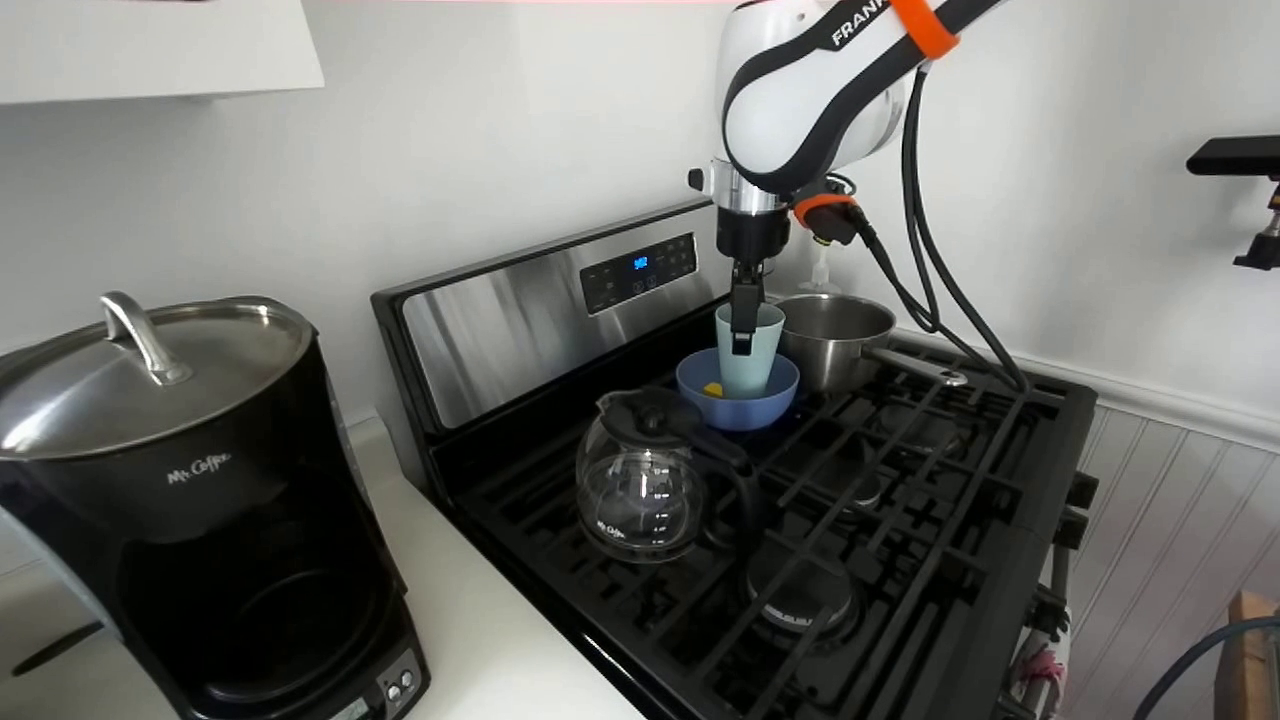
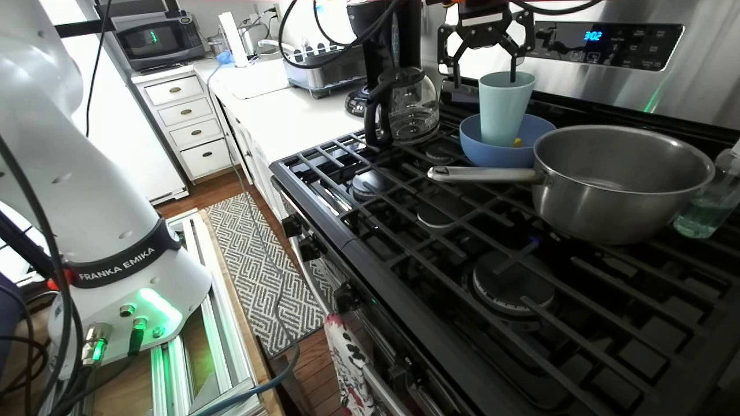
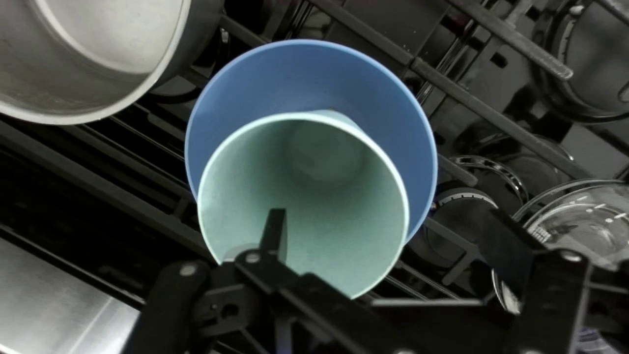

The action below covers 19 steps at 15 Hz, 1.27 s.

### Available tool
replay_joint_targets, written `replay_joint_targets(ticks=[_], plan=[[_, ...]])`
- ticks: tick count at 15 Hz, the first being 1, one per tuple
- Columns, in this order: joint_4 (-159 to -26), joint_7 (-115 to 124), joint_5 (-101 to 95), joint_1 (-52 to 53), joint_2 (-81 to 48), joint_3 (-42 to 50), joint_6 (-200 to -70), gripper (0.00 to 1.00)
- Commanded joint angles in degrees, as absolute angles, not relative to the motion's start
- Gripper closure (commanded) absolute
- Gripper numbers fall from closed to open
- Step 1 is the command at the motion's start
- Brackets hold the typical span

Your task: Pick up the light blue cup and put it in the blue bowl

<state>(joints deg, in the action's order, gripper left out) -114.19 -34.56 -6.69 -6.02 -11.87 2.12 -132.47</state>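
The light blue cup (image 2: 504, 110) stands inside the blue bowl (image 1: 740, 415), close to upright with its mouth up, and a small yellow thing (image 1: 712, 390) lies in the bowl near it. The bowl sits by the back edge of the desk (image 2: 376, 271), here a black stove top, between a metal pot (image 2: 601, 211) and a glass jug (image 1: 645, 490). The claw (image 2: 484, 84) is spread: one finger reaches down into the cup, the other hangs outside, apart from it. I cannot tell whether the inner finger touches the cup's wall.

The jug, nearer the edge that meets the counter (image 1: 480, 610), reads "Mr. Coffee" in white; its scale numbers are too small to read. "Mr. Coffee" also runs across the black coffee maker (image 1: 215, 500) on the counter. Above the desk's back edge, the control panel (image 2: 607, 49) shows blue digits, apparently 3:02. The arm (image 1: 780, 120) carries the letters "FRANK", and in an exterior view a dark band (image 2: 118, 266) at its base reads "FRANKA EMIKA".
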Motion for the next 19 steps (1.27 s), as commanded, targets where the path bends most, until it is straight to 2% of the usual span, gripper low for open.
replay_joint_targets(ticks=[1,13,17,19], plan=[[-116.1,-34.3,-5.6,-6.1,-8.3,1.6,-133.3,0.0],[-122.1,-30.3,-6.7,-4.7,0.6,2.0,-142.1,0.0],[-126.0,-33.9,2.4,-5.1,4.8,3.3,-149.7,0.0],[-122.9,-32.1,-0.6,-4.4,2.1,3.6,-147.5,0.0]])
